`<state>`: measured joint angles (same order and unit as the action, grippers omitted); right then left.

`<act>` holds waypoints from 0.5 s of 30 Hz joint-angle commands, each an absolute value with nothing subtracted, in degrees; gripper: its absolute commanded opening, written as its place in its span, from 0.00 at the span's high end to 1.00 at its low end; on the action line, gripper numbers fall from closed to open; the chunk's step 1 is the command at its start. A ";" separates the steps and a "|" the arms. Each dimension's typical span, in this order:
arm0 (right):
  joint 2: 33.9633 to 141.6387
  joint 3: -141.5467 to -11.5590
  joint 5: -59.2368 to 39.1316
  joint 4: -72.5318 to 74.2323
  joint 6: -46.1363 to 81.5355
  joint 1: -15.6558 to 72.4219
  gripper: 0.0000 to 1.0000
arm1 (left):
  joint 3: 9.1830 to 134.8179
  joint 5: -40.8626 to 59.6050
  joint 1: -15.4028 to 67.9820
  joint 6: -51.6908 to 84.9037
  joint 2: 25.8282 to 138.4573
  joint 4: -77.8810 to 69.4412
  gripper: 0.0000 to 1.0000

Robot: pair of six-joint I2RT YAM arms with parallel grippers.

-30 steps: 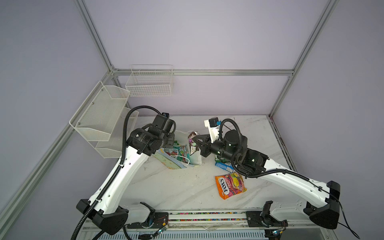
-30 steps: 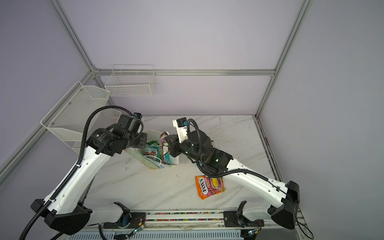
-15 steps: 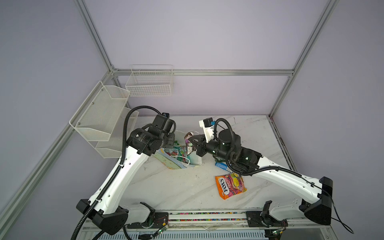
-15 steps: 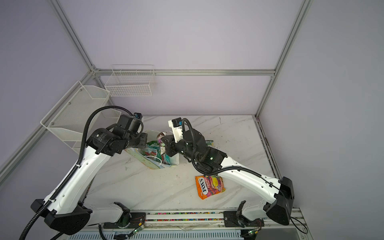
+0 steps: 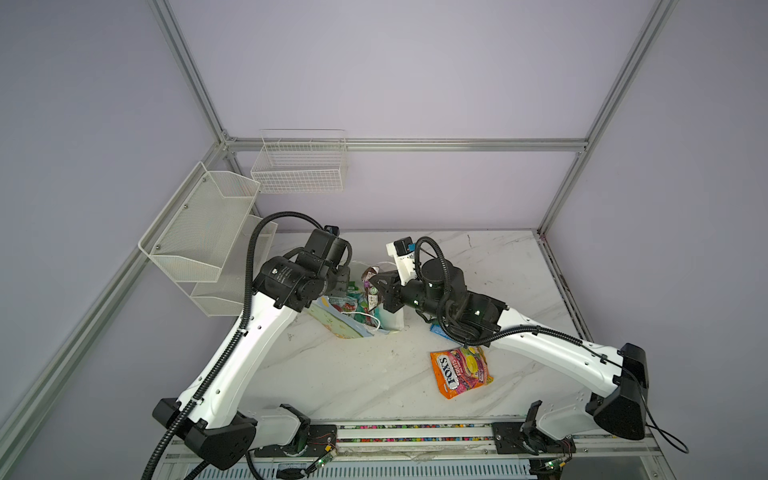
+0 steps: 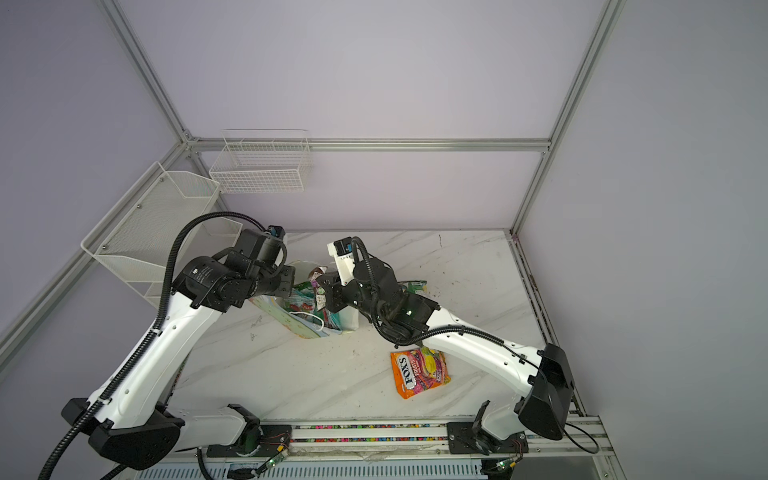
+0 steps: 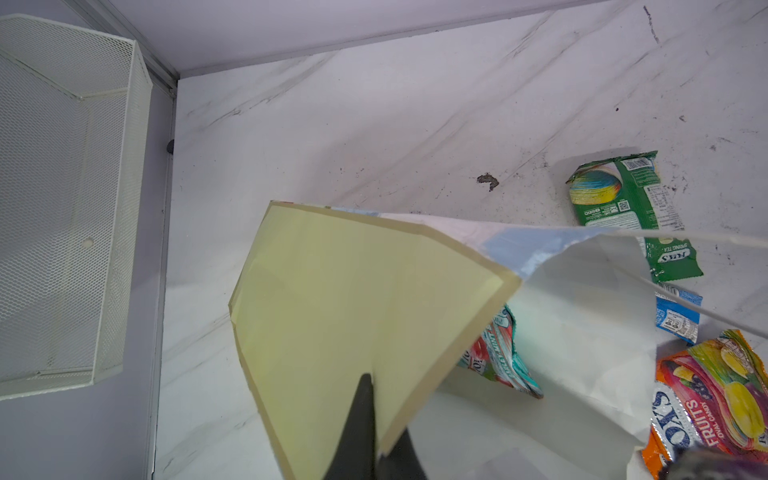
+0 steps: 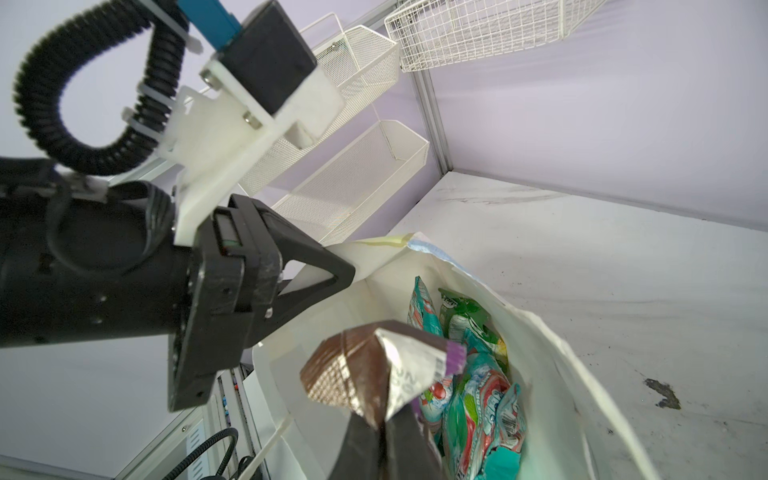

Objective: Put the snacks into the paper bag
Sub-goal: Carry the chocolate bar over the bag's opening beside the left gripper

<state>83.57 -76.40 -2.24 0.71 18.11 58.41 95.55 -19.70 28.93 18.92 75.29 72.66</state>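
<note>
The paper bag (image 5: 353, 326) lies tilted on the marble table with its mouth held up. My left gripper (image 7: 378, 415) is shut on the bag's pale yellow flap (image 7: 353, 291). Over the bag's mouth hangs a small dark wrapper (image 8: 374, 374), with my right gripper (image 8: 384, 432) shut on it; in a top view the wrapper (image 5: 370, 276) sits just above the rim. Teal packets (image 8: 478, 395) and a green one (image 8: 461, 316) lie inside. On the table outside lie an orange FOX'S bag (image 5: 460, 372), a green bag (image 7: 631, 208) and a small blue packet (image 7: 677, 316).
Two white mesh baskets (image 5: 203, 232) hang on the left wall and a white wire basket (image 5: 299, 166) on the back wall. My right arm (image 5: 540, 336) stretches high over the table just behind the orange bag. A dark smudge (image 7: 487, 180) marks the marble.
My right gripper has carried the dark wrapper leftward to the bag's mouth. The left arm and the bag have stayed put.
</note>
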 commanded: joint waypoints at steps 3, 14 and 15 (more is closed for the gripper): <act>84.93 -79.44 -1.32 3.00 17.75 58.75 1.00 | 98.10 -19.31 29.18 19.47 74.27 71.83 1.00; 86.74 -80.51 -1.14 3.50 18.19 58.78 1.00 | 98.17 -19.29 29.27 19.51 74.18 71.91 1.00; 86.83 -80.51 -1.18 3.52 18.17 58.76 1.00 | 98.23 -19.30 29.26 19.51 74.18 71.91 1.00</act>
<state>86.54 -78.48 -2.11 1.06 18.13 58.52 95.55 -19.68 28.99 18.94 75.29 72.62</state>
